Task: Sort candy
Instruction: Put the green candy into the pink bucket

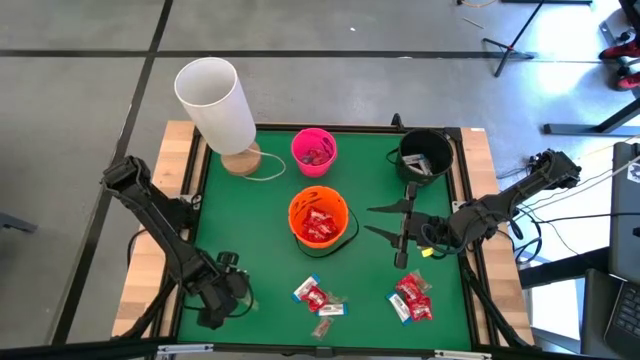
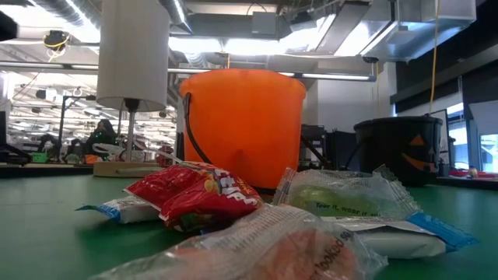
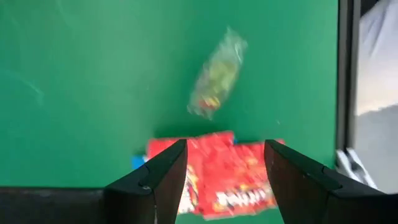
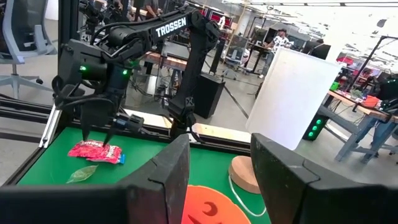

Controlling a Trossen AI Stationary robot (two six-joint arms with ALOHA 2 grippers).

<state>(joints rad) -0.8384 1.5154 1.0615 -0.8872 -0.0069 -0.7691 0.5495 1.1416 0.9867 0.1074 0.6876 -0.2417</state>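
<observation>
The left pincer (image 3: 225, 180) is held half open, directly above red candy (image 3: 214, 171) on the green surface (image 3: 93, 81); the right pincer (image 4: 219, 180) is held apart too.

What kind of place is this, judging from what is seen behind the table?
Probably a robotics lab or workshop, not a home. Beyond the green table the right wrist view shows workbenches with equipment and an office chair; the low view shows exposed ceiling ducts; the high view shows a bare concrete floor.
</observation>
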